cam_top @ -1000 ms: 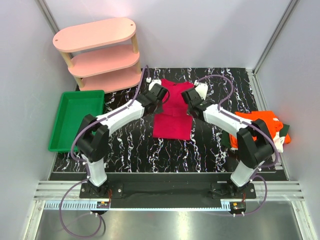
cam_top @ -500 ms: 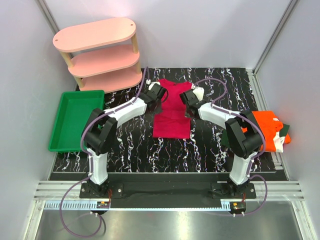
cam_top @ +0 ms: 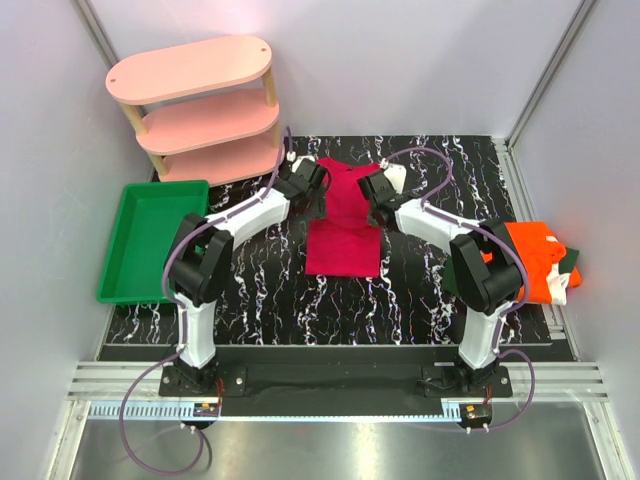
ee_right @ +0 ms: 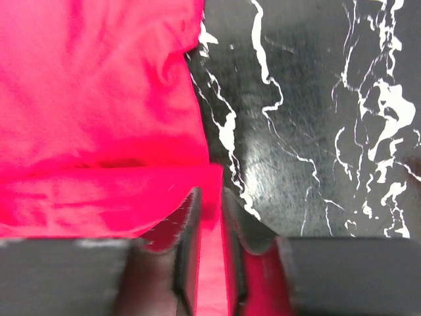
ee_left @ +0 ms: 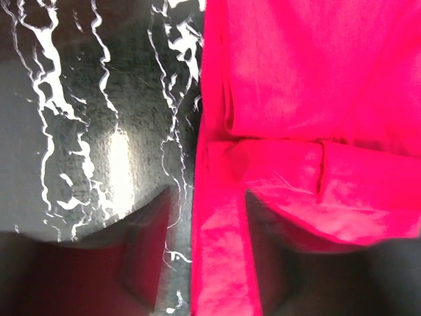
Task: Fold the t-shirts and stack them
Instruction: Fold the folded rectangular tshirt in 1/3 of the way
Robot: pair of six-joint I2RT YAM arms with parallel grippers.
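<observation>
Surface: one black marble-patterned surface (cam_top: pixel 260 290) with white veins, carrying all the items listed.
T-shirts, count: three.
T-shirt 1: crimson cloth t-shirt (cam_top: pixel 345 235), lying flat at the middle of the surface towards the back edge. It is a long narrow shape with its sides folded inward, and both arms are at its sides, about halfway along.
T-shirt 2: bright orange cloth t-shirt (cam_top: pixel 532 258), folded, at the right edge of the surface. A white patch shows at its near right corner.
T-shirt 3: dark green cloth t-shirt (cam_top: pixel 573 262), under the orange one. Only a little shows at the left and right of the orange one.
Arms, count: two. The left arm (cam_top: pixel 245 215) and right arm (cam_top: pixel 430 225) reach from the near edge to either side of the crimson shirt.
Left fingers (ee_left: pixel 148 257): apart. The left folded edge of the crimson shirt runs between them, with bare surface showing beside the cloth, so they do not grip it.
Right fingers (ee_right: pixel 187 250): a narrow gap, filled by the right folded edge of the crimson shirt. Whether they pinch the cloth cannot be told.
Tray, count: one green plastic rectangular tray (cam_top: pixel 150 240), at the left edge of the surface.
Shelf, count: one pink oval-topped shelf unit (cam_top: pixel 195 110) with three tiers and pale wooden posts, at the back left corner.
</observation>
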